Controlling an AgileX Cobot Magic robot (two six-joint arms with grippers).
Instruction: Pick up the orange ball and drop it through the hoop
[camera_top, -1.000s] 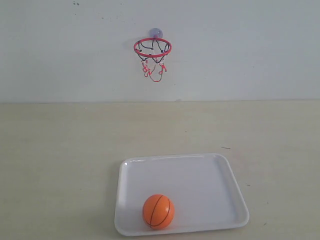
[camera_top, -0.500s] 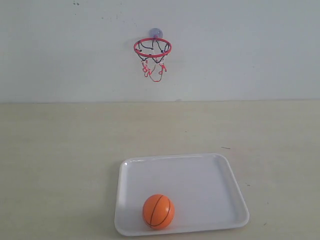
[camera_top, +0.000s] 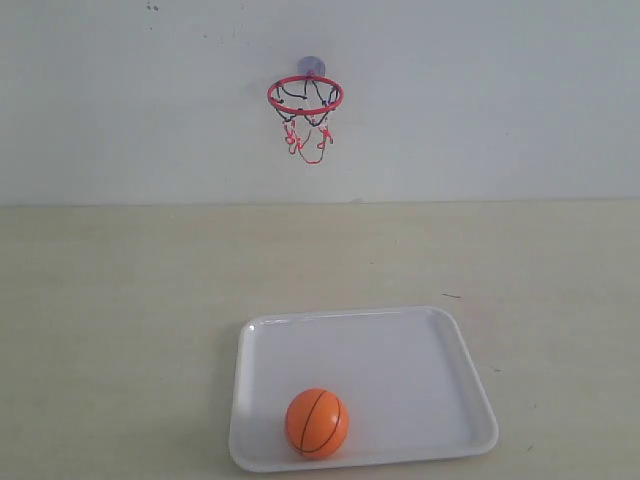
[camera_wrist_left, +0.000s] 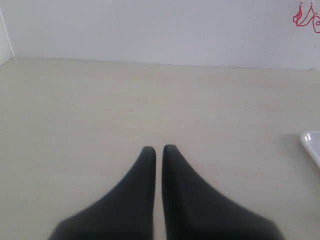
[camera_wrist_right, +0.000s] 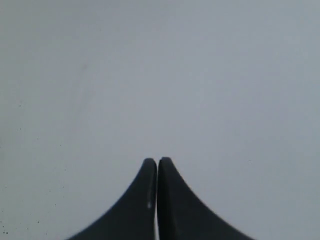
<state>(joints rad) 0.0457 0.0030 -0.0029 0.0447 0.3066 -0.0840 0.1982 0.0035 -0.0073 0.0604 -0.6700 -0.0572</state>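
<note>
Nearest, by the counter's (camera_top: 120, 300) front edge, the small orange ball with black seams (camera_top: 317, 423) sits in the near-left corner of a white rectangular plastic tray (camera_top: 365, 313); neither hand touches it. The left hand (camera_wrist_left: 158, 150) is pinched narrow and empty over bare counter; the right hand (camera_wrist_right: 157, 162) is likewise pressed together and empty. Beyond the far edge, the red-ringed toy hoop with a string net (camera_top: 305, 110) hangs on the pale wall (camera_top: 500, 100); nothing is done yet, I'd say; grasp, carry and drop all remain.

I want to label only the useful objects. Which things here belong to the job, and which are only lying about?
For the job:
orange ball
hoop, mounted on the wall

Only lying about:
white tray, which holds the ball
table
</note>
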